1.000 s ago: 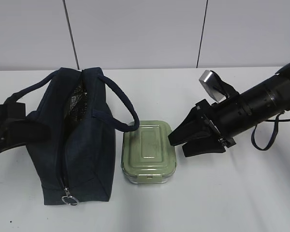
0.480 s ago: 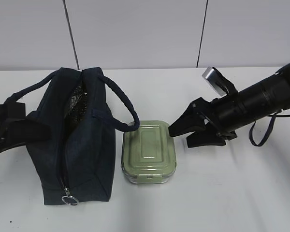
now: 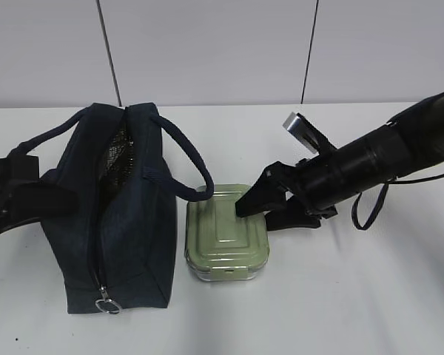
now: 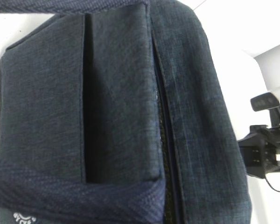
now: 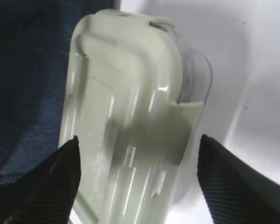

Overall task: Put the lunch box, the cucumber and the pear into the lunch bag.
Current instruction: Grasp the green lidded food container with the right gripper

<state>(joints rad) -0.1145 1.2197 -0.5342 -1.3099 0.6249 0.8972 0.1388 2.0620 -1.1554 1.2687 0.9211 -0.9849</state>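
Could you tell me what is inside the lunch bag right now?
Through the lunch bag's open zipper only a strip of dark, glinting lining shows; its contents are hidden.

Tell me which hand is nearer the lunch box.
Right. The right hand hangs open over the right edge of the lunch box, fingers on either side. The left hand is beyond the lunch bag, on the bag's other side.

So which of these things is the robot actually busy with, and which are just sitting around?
Part of the job:
- lunch box, with the right end effector open at its right edge
- lunch bag, standing beside the box with its top partly unzipped

Just there:
- white table
- Cucumber and pear: not in view.
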